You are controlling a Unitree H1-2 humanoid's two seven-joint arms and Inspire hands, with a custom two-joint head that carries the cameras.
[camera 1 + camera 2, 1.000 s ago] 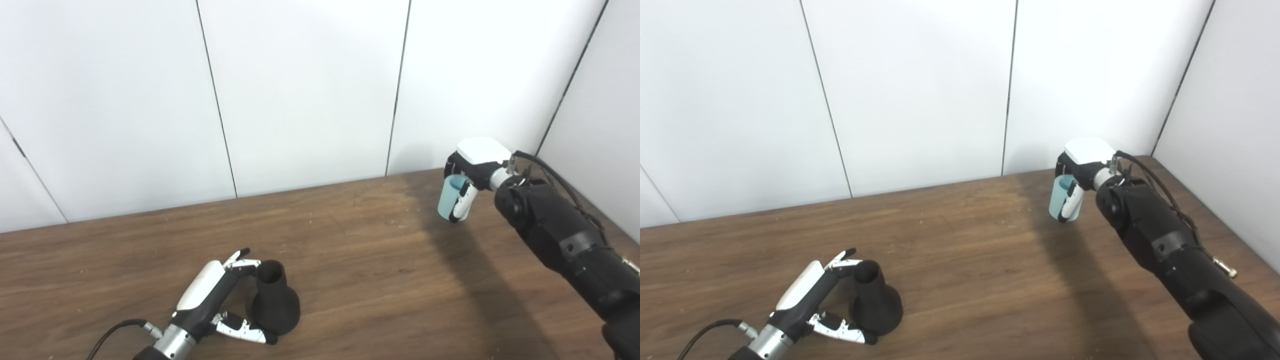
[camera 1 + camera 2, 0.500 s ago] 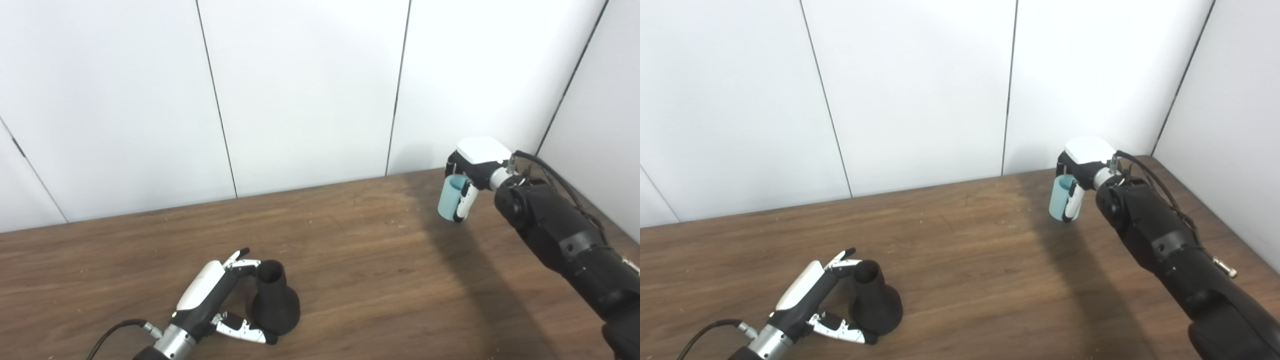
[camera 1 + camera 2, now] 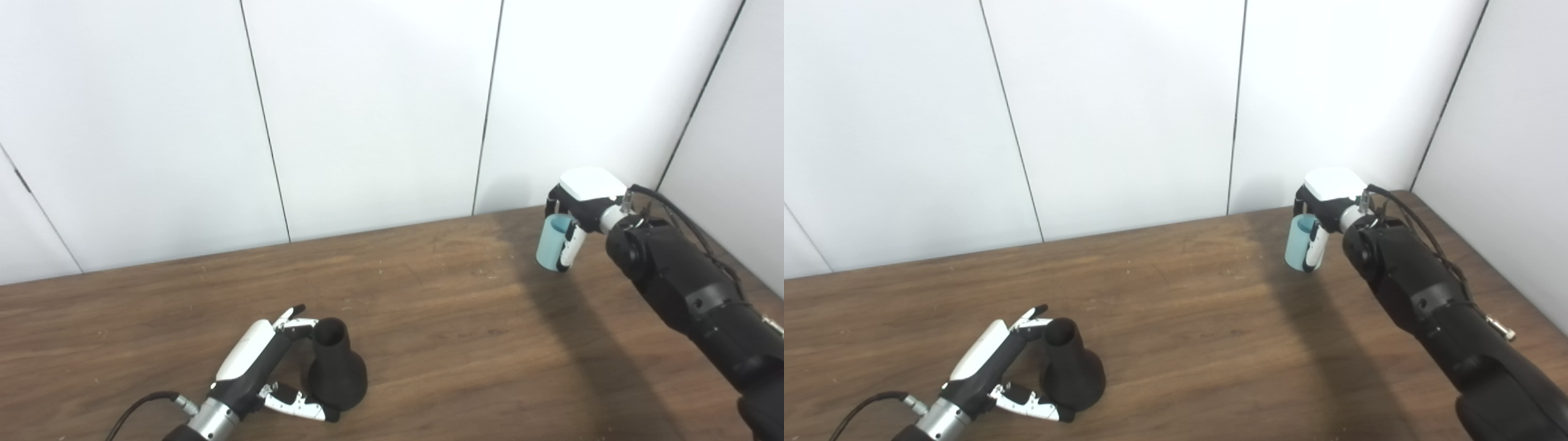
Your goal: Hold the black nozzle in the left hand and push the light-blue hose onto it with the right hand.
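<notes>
The black nozzle stands upright on the wooden table near the front left, wide base down and narrow mouth up. My left hand is wrapped loosely around it from the left, fingers at the neck and thumb at the base, with small gaps showing. At the far right, my right hand is closing on the short light-blue hose. The hose stands upright near the back edge, on the table. The same hose appears in the right eye view.
White wall panels stand behind the table, and a side wall closes the right corner. My right forearm crosses the right part of the table and casts a dark shadow on it. A cable trails from my left wrist.
</notes>
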